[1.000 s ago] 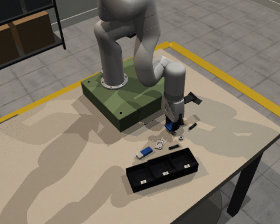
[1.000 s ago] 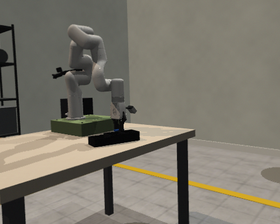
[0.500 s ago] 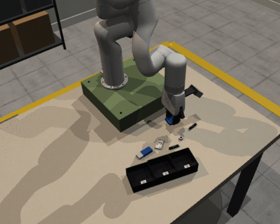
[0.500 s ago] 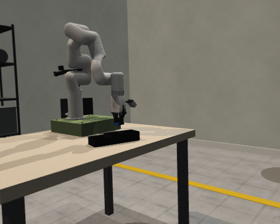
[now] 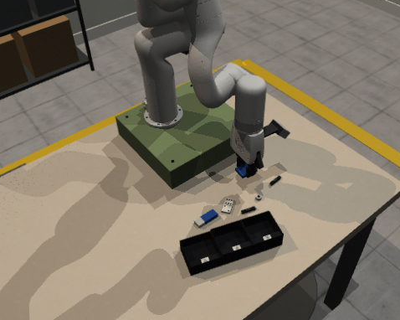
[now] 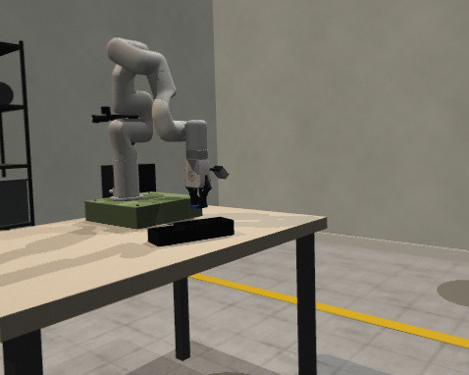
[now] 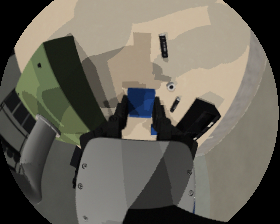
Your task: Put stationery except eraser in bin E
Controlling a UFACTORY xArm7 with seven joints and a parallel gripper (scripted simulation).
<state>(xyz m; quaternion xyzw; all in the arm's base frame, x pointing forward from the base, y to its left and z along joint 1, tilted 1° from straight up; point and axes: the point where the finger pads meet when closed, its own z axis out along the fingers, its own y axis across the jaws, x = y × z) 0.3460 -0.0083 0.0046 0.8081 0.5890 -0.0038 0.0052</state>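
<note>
My gripper (image 5: 247, 169) is shut on a small blue block (image 5: 241, 171), low over the table just in front of the green base; the block also shows between the fingers in the wrist view (image 7: 140, 102). The black bin (image 5: 231, 240) with three compartments stands nearer the front edge; its white labels are too small to read. A blue-and-white eraser (image 5: 206, 218), a white domino-like tile (image 5: 228, 205), a short black piece (image 5: 248, 209) and a small nut (image 5: 258, 197) lie between the gripper and the bin, and a black pen-like piece lies to the right of the gripper.
The green robot base (image 5: 176, 139) rises right behind the gripper. The yellow line on the floor behind the table runs to the right. In the exterior view the bin (image 6: 190, 231) stands in front of the green base.
</note>
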